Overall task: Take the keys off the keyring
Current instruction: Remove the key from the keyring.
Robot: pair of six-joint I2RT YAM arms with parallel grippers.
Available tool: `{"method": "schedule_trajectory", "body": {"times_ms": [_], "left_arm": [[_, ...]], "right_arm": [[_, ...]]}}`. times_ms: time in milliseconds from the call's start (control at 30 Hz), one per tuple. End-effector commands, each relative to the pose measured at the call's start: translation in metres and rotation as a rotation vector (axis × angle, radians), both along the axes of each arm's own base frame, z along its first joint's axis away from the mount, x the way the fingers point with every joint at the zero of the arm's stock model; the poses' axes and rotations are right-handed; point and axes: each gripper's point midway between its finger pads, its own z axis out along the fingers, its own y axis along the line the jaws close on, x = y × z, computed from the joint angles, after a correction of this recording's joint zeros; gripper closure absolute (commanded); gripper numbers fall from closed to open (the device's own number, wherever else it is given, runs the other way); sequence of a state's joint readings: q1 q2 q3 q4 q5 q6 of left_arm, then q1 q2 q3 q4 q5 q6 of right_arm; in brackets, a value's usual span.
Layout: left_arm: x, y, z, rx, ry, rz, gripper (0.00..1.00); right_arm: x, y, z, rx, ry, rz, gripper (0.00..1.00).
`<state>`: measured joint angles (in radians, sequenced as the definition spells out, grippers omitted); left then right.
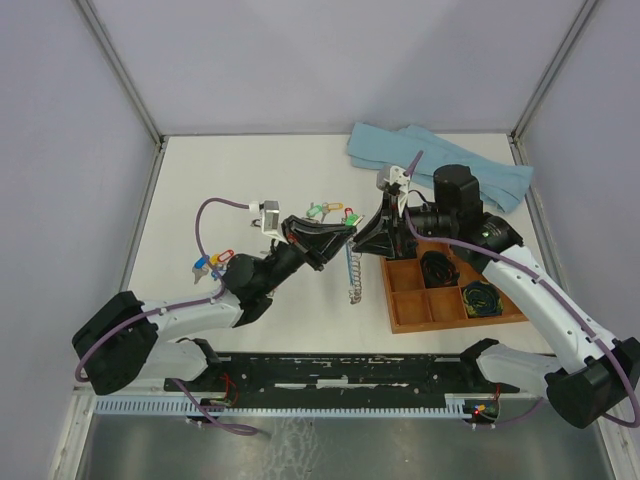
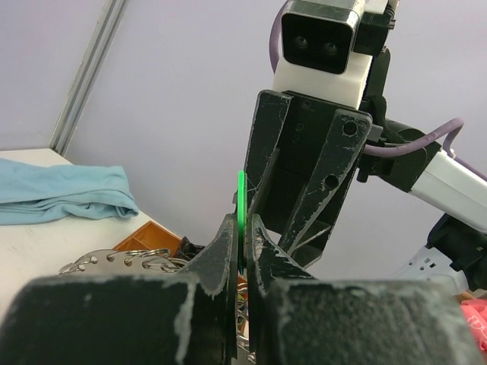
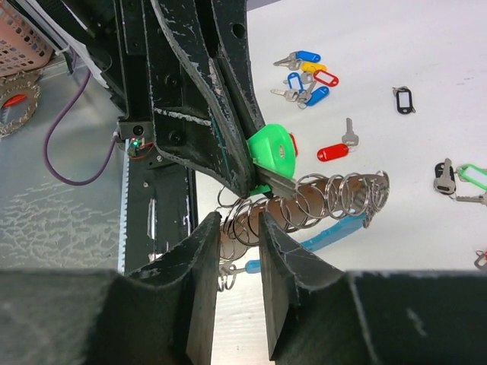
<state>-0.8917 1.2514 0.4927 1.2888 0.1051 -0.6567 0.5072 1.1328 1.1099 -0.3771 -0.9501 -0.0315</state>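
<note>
Left gripper (image 3: 251, 182) clamped on green key tag (image 3: 274, 152) above the desk (image 1: 250, 180) centre. Keyring (image 3: 319, 201) hangs off it. Right gripper (image 3: 240, 251) jaws narrowly apart, straddling the ring coils; contact unclear.

The keyring (image 1: 352, 276), a stretched coil of silvery rings along a light-blue arc, hangs above mid-table. A green-tagged key (image 3: 272, 150) is pinched at its top end. Loose keys (image 1: 206, 263) lie at its 9 o'clock, other keys (image 1: 335, 211) at 12 o'clock.

Shiny metal keyring (image 3: 327, 199), glossy plastic-tagged keys (image 3: 306, 76) — matt wooden tray (image 1: 410, 308)
</note>
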Motion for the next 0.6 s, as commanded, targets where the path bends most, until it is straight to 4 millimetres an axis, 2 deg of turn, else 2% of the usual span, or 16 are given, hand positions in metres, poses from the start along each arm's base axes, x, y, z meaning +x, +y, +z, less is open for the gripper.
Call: {"method": "schedule_trajectory", "body": {"times_ms": [0, 167, 300, 567], "left_arm": [[-0.003, 0.006, 0.039, -0.117, -0.047, 0.001, 0.97], [-0.004, 0.003, 0.038, -0.113, -0.043, -0.006, 0.97], [-0.005, 0.005, 0.038, -0.122, -0.041, -0.007, 0.97], [-0.009, 0.028, 0.042, -0.18, -0.038, 0.04, 0.97]], "right_arm": [[0.006, 0.002, 0.005, 0.004, -0.049, -0.017, 0.68], [0.006, 0.001, 0.007, 0.002, -0.052, -0.022, 0.76], [0.002, 0.001, 0.01, 0.01, -0.051, -0.004, 0.98], [-0.001, -0.002, 0.026, 0.115, 0.035, 0.025, 0.99]]}}
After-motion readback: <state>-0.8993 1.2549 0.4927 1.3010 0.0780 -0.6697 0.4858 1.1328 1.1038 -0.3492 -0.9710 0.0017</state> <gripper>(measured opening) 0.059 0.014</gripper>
